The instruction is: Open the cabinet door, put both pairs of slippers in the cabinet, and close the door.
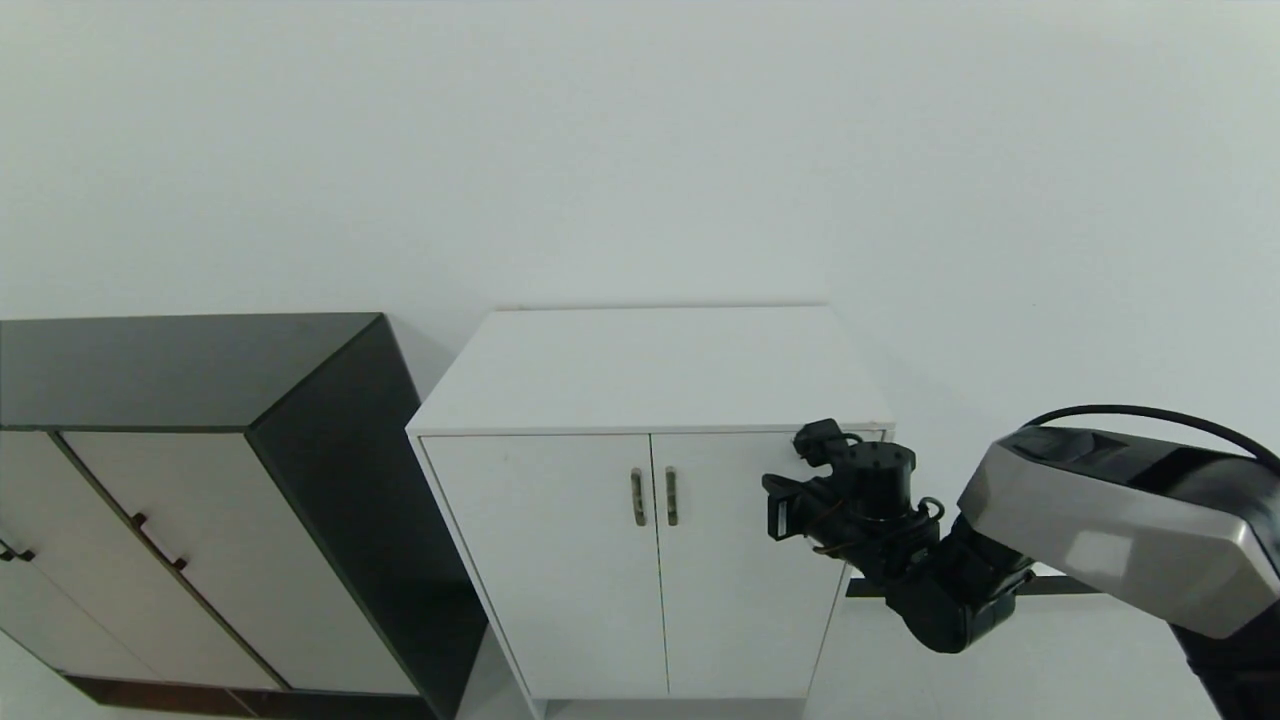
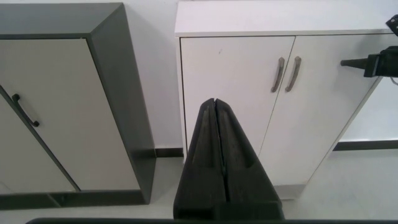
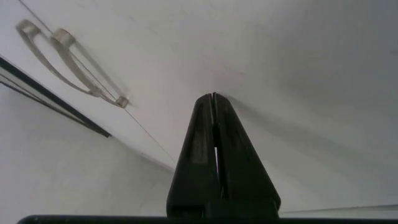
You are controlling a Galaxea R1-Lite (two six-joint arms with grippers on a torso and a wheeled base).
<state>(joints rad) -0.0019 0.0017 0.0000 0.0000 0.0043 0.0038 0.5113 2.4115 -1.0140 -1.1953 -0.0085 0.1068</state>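
From the head view, the white cabinet [image 1: 650,370] stands against the far wall with its 2 doors shut. Its 2 metal handles [image 1: 638,497] sit side by side at the centre seam. The right gripper [image 1: 775,510] hangs in front of the right door [image 1: 740,610], to the right of the handles. A dark cabinet [image 1: 200,370] stands just beside the white one, on its left.

In the left wrist view, the left gripper [image 2: 214,109] has its fingers pressed flat together, holding nothing. It is set well back and points toward the white cabinet's left door [image 2: 230,81].

In the right wrist view, the right gripper's fingers are pinched together on nothing. The tip is close to the door panel; I cannot tell whether it touches.
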